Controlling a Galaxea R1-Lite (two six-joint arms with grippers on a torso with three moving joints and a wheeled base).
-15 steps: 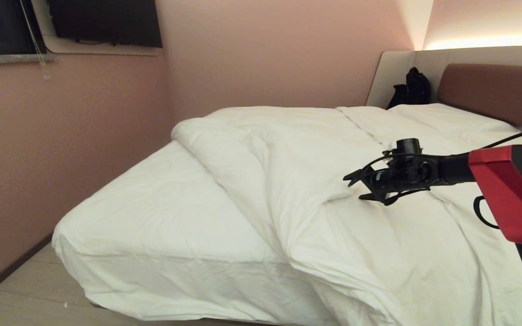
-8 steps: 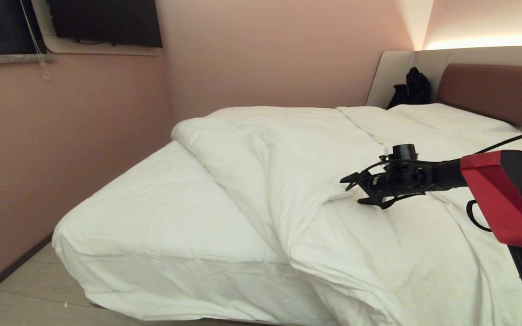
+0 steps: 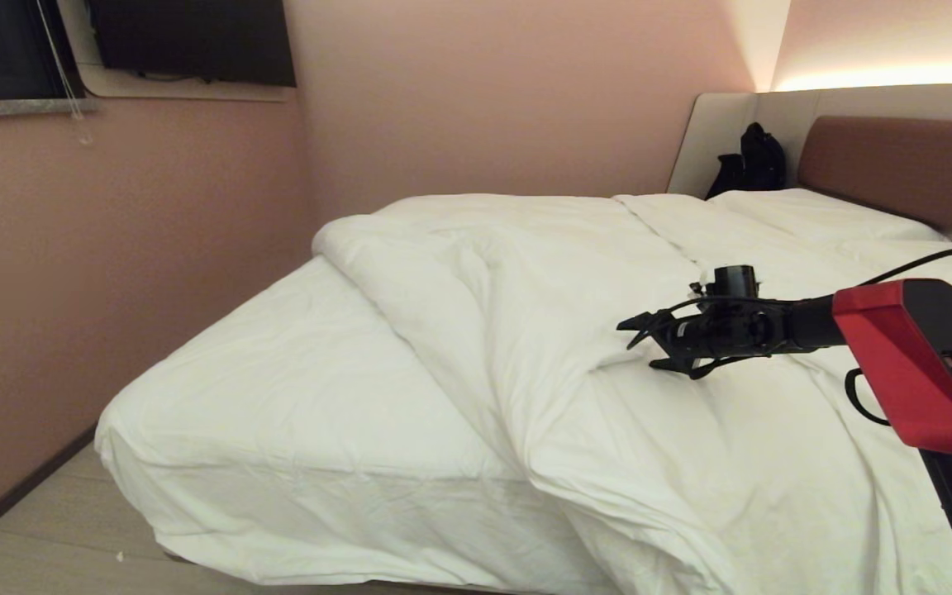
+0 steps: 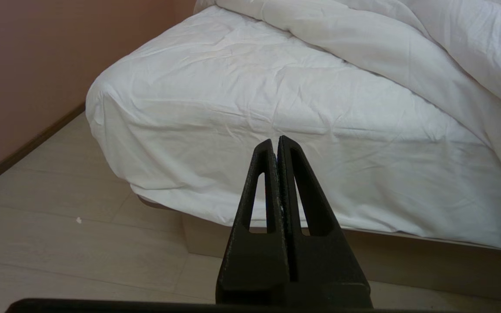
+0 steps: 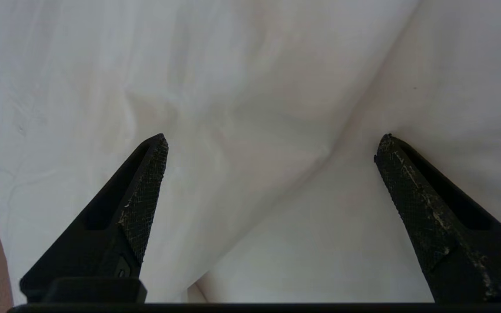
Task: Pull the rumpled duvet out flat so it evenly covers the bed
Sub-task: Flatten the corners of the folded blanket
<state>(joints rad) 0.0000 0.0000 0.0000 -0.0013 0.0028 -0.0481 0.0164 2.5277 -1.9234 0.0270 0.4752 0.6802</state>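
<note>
Pink-beige walls are seen all around, with pale wood-look floor running up to a dark skirting board. Against that, the bed is set lengthwise toward the far corner, its reddish-brown headboard lit from above by a warm strip of light.

So, the duvet is bunched over the right-hand part of the mattress, from the pillow end down to the near edge, where it is draped over the side. A thick rolled fold is formed along its left border, and the whole left strip of the mattress is left bare, only the taut white sheet being shown there. Pretty rumpled overall, with creases running diagonally.

The right gripper is held out level over the middle of the duvet, right at a raised crease. Its jaws are spread wide in the right wrist view, with nothing pinched between the fingers; just duvet fabric is seen below them. Contact with the fabric can't be made out for sure.

The left gripper is parked low by the foot corner of the bed, jaws pressed together on nothing, pointed at the sheeted mattress side and the beige base under it.

Further out, a dark bag is propped by the headboard's pale side panel, and a dark screen is mounted high on the wall near a window ledge.
</note>
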